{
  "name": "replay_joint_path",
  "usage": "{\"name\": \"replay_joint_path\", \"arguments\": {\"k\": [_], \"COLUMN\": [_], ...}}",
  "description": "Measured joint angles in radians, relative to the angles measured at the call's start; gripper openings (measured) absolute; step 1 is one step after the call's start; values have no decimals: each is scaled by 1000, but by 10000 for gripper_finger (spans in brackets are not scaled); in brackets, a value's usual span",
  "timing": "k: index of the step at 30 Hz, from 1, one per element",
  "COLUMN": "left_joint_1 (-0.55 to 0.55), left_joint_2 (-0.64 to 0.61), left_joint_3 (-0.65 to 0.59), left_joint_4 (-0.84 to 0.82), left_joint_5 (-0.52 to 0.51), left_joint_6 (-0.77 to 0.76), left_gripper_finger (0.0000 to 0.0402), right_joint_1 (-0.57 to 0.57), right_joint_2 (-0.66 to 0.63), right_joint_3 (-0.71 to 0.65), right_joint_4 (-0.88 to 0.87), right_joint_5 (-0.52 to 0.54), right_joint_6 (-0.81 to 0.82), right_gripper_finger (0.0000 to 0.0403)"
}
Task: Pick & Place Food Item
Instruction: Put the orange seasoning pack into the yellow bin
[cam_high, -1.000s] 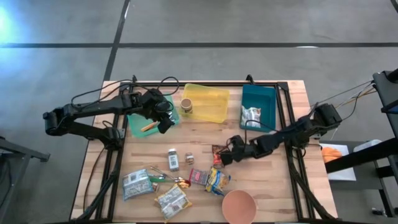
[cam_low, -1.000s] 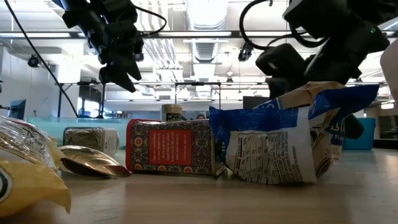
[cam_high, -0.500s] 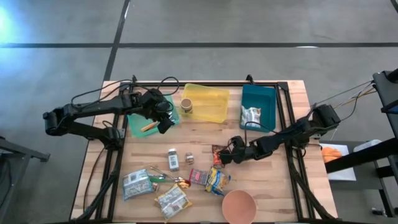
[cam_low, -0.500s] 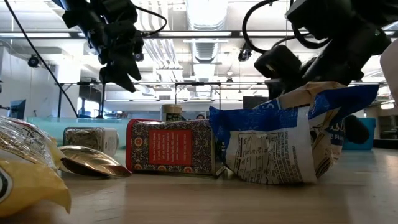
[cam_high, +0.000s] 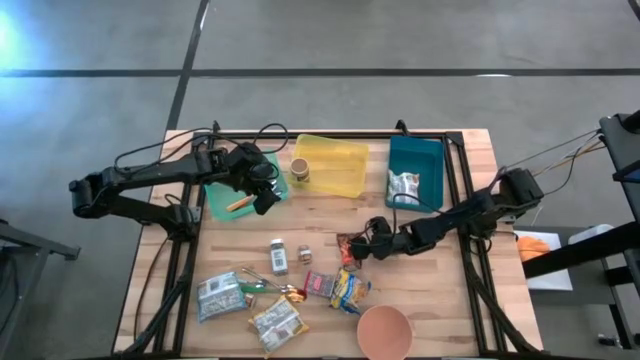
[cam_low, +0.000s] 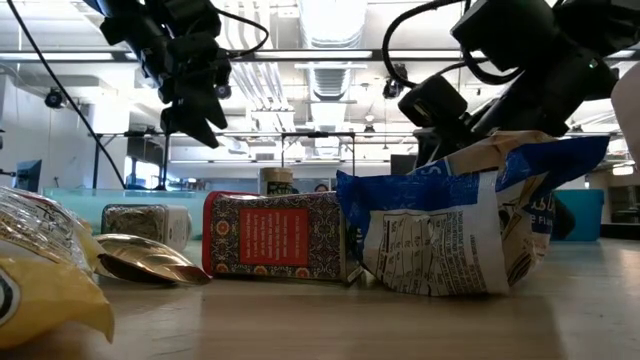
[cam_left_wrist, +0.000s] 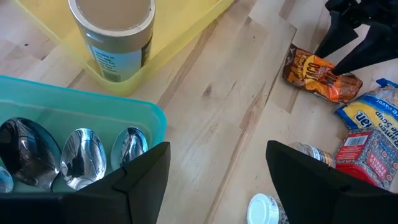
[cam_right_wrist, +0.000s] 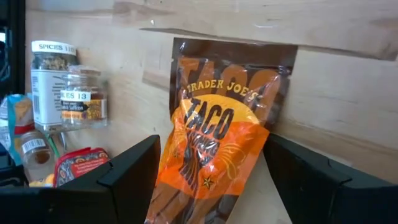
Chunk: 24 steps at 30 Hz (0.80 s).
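right gripper (cam_right_wrist: 211, 186) gaping over taco packet (cam_right_wrist: 211, 149) | two spice jars (cam_right_wrist: 68, 84) sitting beside | left gripper (cam_left_wrist: 217, 168) gaping at green bin (cam_left_wrist: 81, 118) edge | three bins, one bowl (cam_high: 384, 331)

Overhead and wrist views share taco packet (cam_high: 348, 246).

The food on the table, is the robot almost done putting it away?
Not nearly. A can sits in the yellow bin and a packet in the blue bin. The right gripper, open, is lined up on the taco packet but hasn't grabbed it. Spice jars and several packets wait on the table. The left gripper hangs open by the green tray.
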<state>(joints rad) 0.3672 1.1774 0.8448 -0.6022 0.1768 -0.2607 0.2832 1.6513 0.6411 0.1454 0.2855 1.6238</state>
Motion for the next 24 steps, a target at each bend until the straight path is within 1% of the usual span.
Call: {"name": "replay_joint_path", "arguments": {"k": [8,11,13,19,24], "left_joint_1": [0,0,0,0,0], "left_joint_2": [0,0,0,0,0], "left_joint_3": [0,0,0,0,0], "left_joint_4": [0,0,0,0,-1], "left_joint_5": [0,0,0,0,0], "left_joint_6": [0,0,1,3,3], "left_gripper_finger": [271,271,271,271,271], "right_joint_1": [-2,-5,-7,-9,-9], "right_joint_2": [62,63,62,64,66], "right_joint_3": [3,3,3,3,2], "right_joint_4": [92,88,83,74,73], "right_joint_5": [-15,-17,-19,-18,-15], "right_joint_6": [20,15,2,-30,-60], "right_gripper_finger": [285,269,243,145,72]}}
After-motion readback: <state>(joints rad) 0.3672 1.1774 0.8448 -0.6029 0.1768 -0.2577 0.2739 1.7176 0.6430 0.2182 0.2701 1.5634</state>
